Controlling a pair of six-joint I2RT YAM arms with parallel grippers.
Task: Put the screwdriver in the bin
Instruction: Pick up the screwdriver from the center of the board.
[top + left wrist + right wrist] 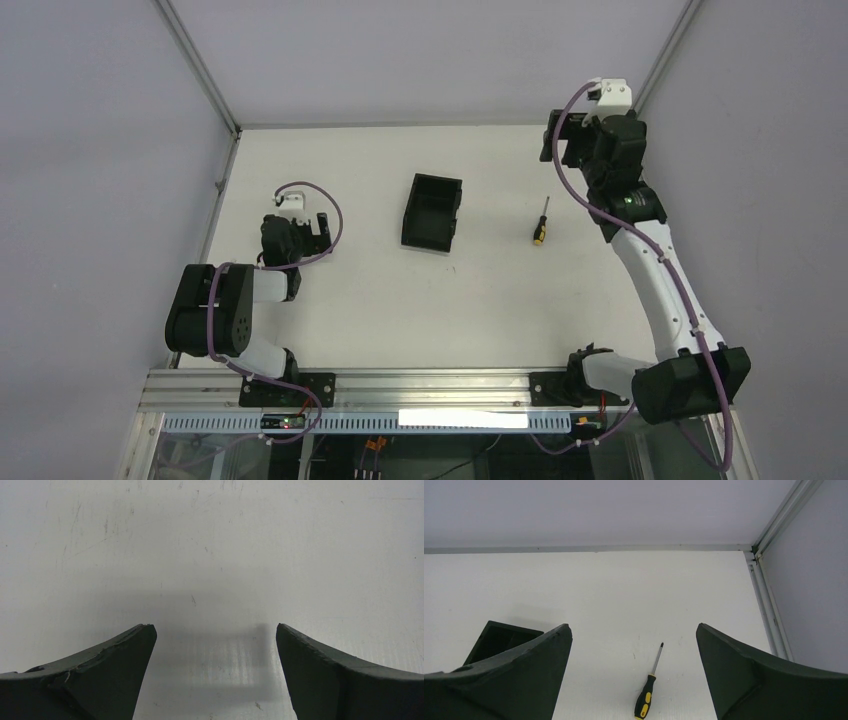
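Small screwdriver (540,222) flat on white bench (400,300), well right of bin (437,180), right hand (634,630) spread by far-right edge, left hand (215,627) spread near left edge

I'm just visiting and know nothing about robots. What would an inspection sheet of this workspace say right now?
Surface: white table, lightly scuffed, dry.
Job's things: screwdriver lying flat on the table, handle toward the arms' bases, right of the bin and apart from it; bin upright, mid-table.
Clutter: nothing seen.
Grippers: left end effector open, holding nothing, over bare table; right end effector open, holding nothing, raised near the far right corner with the screwdriver ahead of it.
Cables: purple cables loop along both arms; none touches the screwdriver or bin.
Surroundings: plain grey walls, metal frame at the corners, an aluminium rail holding the arm bases.
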